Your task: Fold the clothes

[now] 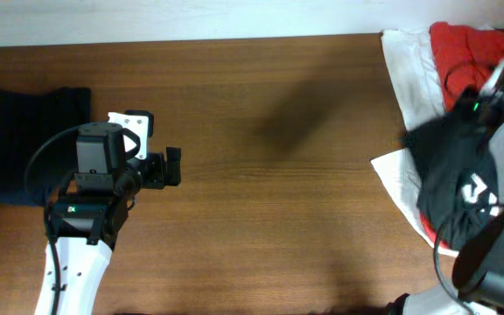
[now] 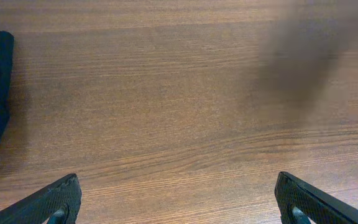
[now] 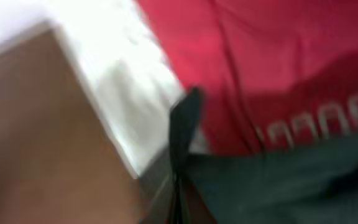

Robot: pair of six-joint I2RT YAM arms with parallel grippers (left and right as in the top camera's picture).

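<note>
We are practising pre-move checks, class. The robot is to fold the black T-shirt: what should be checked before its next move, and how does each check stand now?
1. Is the left hand open and free? Ok.
2. Is there bare table in the middle for spreading? Ok.
3. Is the black T-shirt apart from the red shirt and the white garment? Not ok, it lies on them.
4. Is the right hand gripping the T-shirt? Ok, though its view is blurred.
5. Is the T-shirt lying flat? Not ok, it is bunched.

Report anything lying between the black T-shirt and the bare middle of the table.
Nothing visible blocks it. The black T-shirt sits on the white garment at the right; leftward comes only that garment's edge, then bare table.
</note>
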